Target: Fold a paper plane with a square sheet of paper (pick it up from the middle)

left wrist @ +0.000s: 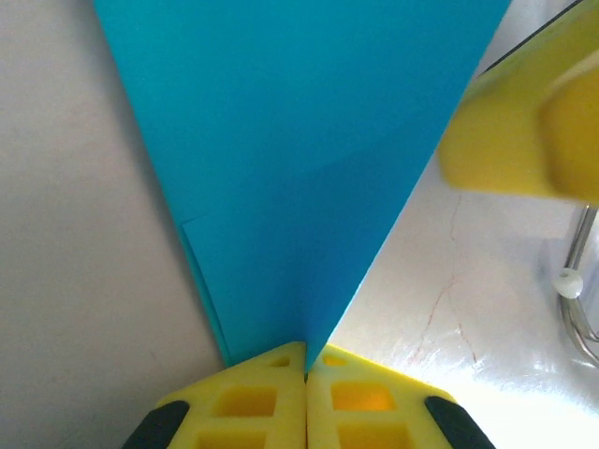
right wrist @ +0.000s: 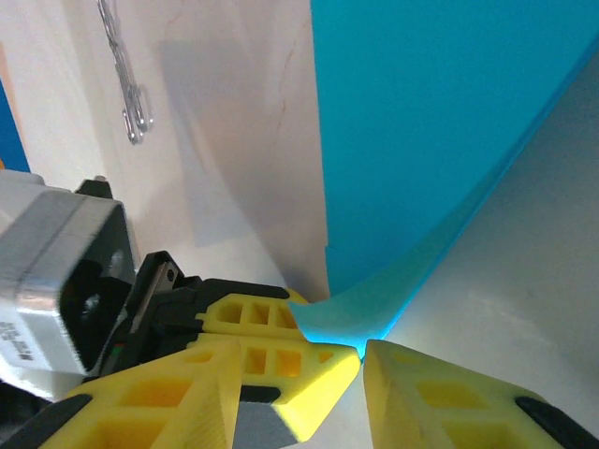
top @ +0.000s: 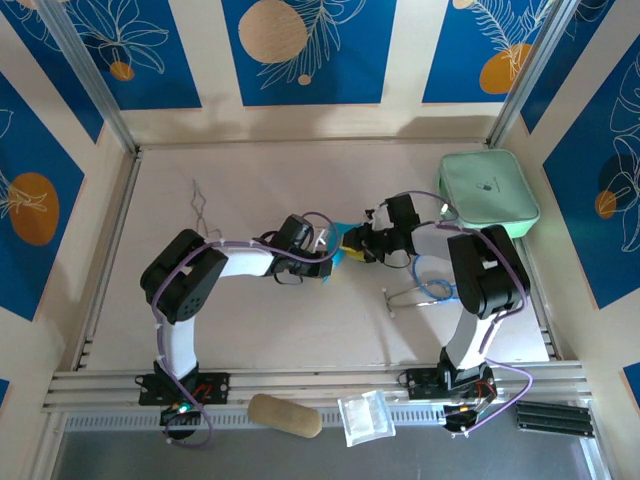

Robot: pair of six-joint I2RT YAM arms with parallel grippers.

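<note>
The teal-blue square sheet of paper (left wrist: 299, 159) is folded into a creased, tapering shape like a paper plane and is held mid-table between both arms (top: 341, 247). My left gripper (left wrist: 306, 374) is shut on its narrow end, with the paper pinched between the yellow pads. My right gripper (right wrist: 302, 346) faces it, its jaws apart on either side of the left gripper's fingertips (right wrist: 271, 323) and the paper's curled tip (right wrist: 351, 323). One right finger (left wrist: 524, 131) hangs beside the paper's right edge. In the top view the left gripper (top: 328, 252) and right gripper (top: 356, 246) nearly meet.
A mint-green pouch (top: 488, 192) lies at the back right. A bent metal wire (top: 205, 210) lies at the back left and a blue-tubed stethoscope sits by the right arm. A tan oblong (top: 285, 415) and a clear plastic bag (top: 365, 415) rest on the front rail.
</note>
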